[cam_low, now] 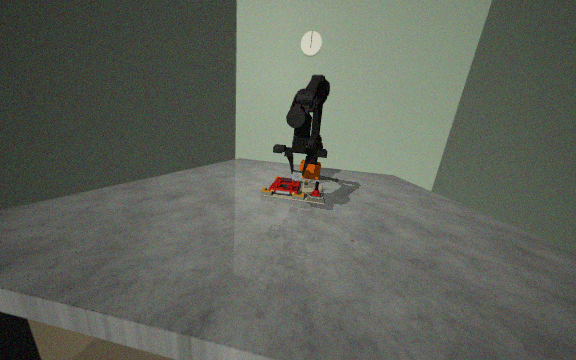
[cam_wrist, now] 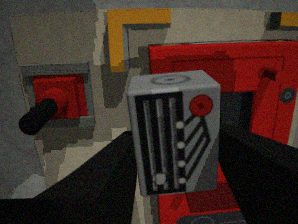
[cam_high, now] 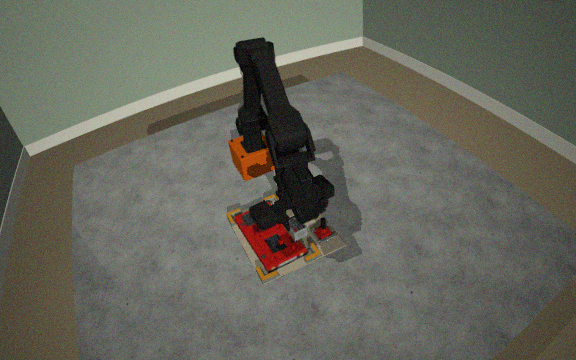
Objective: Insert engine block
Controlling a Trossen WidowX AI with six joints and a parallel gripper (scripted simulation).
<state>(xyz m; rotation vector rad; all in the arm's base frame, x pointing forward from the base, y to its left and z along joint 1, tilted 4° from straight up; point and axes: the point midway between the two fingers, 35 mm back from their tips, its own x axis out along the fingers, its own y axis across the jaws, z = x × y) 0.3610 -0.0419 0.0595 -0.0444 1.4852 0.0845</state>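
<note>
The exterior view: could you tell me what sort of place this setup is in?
It looks like a bare test room for a robot. A black arm on an orange base stands on a grey table, with plain green walls and a round wall clock behind. The gripper holds the engine block.

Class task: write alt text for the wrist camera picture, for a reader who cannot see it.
The gripper holds a grey engine block over the red car body on its beige board. A small red stand with a black lever sits left.
</note>
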